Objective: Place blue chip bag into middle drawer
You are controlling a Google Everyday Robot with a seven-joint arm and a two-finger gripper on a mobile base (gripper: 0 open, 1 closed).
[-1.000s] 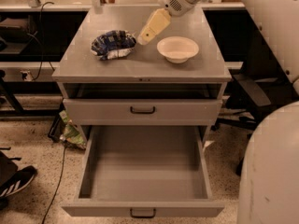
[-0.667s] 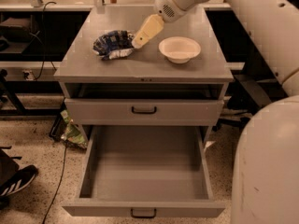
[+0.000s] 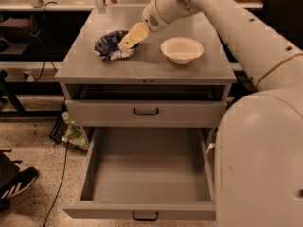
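Note:
The blue chip bag (image 3: 110, 45) lies crumpled on the grey cabinet top (image 3: 142, 65), at its left. My gripper (image 3: 131, 37) reaches down from the upper right and sits over the bag's right edge, hiding part of it. The middle drawer (image 3: 147, 174) is pulled far out at the bottom of the cabinet. Its flat grey floor is bare and its black handle (image 3: 144, 215) faces me.
A white bowl (image 3: 182, 48) stands on the cabinet top to the right of the bag. A shallower grey drawer (image 3: 146, 111) sits above the open one, slightly out. A green wrapper (image 3: 73, 134) and a cable lie on the floor at left. My white arm fills the right side.
My gripper has moved left and down, from between the bowl and the bag to over the bag's right edge. The bag, bowl and drawers have not moved.

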